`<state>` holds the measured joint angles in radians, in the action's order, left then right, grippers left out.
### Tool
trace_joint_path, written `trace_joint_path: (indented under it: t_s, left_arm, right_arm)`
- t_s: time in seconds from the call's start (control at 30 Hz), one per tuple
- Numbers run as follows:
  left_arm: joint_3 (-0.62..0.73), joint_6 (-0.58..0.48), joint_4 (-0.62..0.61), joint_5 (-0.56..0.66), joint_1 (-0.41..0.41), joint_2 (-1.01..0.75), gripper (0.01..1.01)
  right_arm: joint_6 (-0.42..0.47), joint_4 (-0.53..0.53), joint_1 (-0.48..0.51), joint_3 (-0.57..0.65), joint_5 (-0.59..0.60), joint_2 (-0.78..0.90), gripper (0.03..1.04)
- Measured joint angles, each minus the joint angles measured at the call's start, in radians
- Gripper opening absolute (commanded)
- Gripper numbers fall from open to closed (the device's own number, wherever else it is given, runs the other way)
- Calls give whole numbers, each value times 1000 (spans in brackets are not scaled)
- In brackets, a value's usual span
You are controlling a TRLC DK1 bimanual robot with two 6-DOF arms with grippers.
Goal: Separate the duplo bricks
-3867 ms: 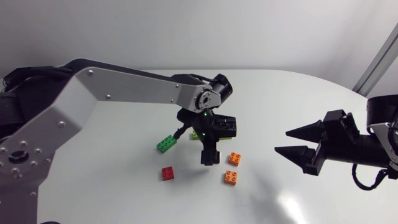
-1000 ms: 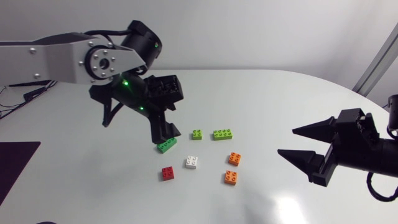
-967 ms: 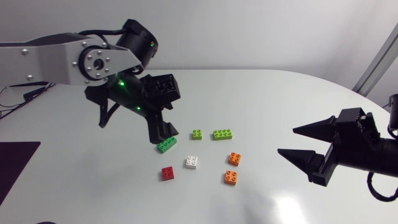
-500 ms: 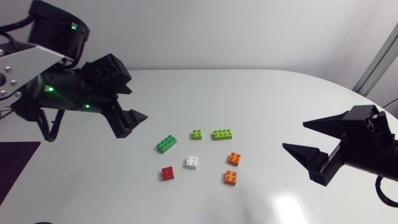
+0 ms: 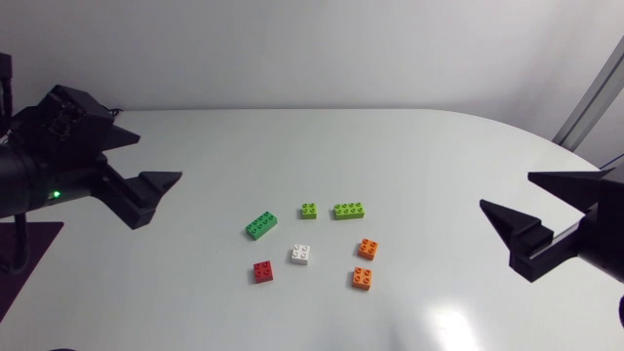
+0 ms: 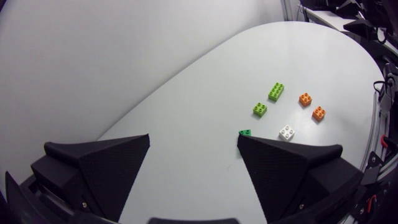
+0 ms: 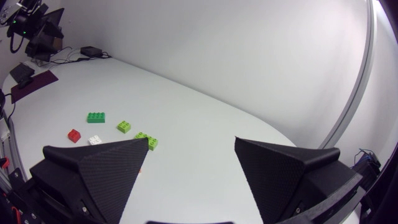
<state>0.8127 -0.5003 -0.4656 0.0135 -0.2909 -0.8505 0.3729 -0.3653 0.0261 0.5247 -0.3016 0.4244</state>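
Observation:
Several duplo bricks lie apart from one another at mid-table: a green long one (image 5: 260,225), a small lime one (image 5: 308,210), a longer lime one (image 5: 349,210), a white one (image 5: 301,254), a red one (image 5: 263,271) and two orange ones (image 5: 368,249) (image 5: 362,278). My left gripper (image 5: 161,156) hangs open and empty at the left edge, well clear of them. Open and empty too, my right gripper (image 5: 505,191) sits at the right edge. Ahead of the left gripper (image 6: 193,138) its finger half hides the green brick (image 6: 245,132). The right gripper (image 7: 191,142) faces bare table.
The white table (image 5: 409,156) has a curved far edge and wide bare room around the brick group. A dark maroon mat (image 5: 24,236) lies at the left edge beneath my left arm.
My left arm has swung back from over the green brick to the left edge, gripper open throughout. The right gripper has drawn back to the right. The bricks have stayed put over the last second.

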Motion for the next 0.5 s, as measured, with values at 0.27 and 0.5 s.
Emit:
trace_joint_path:
  t_s: [0.27, 0.5]
  left_arm:
    - [-110, 69, 70, 179, 8, 134, 985]
    - [-174, 88, 78, 258, 8, 233, 985]
  right_arm:
    - [-19, 55, 6, -29, 97, -23, 995]
    - [-14, 67, -10, -72, 131, -58, 995]
